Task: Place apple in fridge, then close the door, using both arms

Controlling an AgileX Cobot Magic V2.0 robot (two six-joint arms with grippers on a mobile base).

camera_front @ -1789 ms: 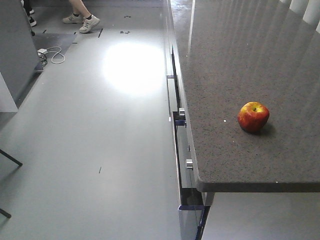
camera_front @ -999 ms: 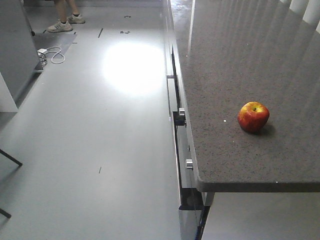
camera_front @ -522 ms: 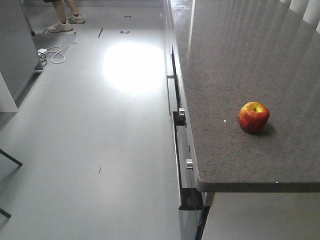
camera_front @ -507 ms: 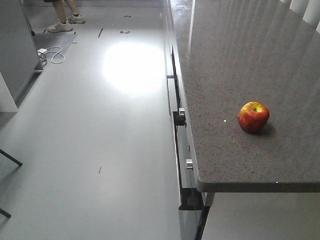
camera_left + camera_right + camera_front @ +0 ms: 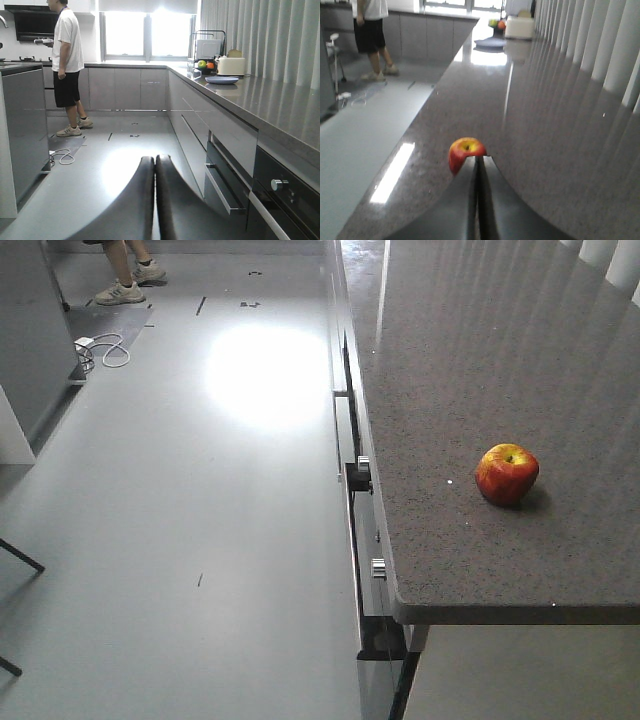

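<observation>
Apple: set upright on the speckled worktop, toward its near end, untouched
Right hand: closed together, nothing held; apple seen ahead of it, apart from it
Left hand: closed together, nothing held, raised over the floor
Person: seen standing at the far end of the room
</observation>
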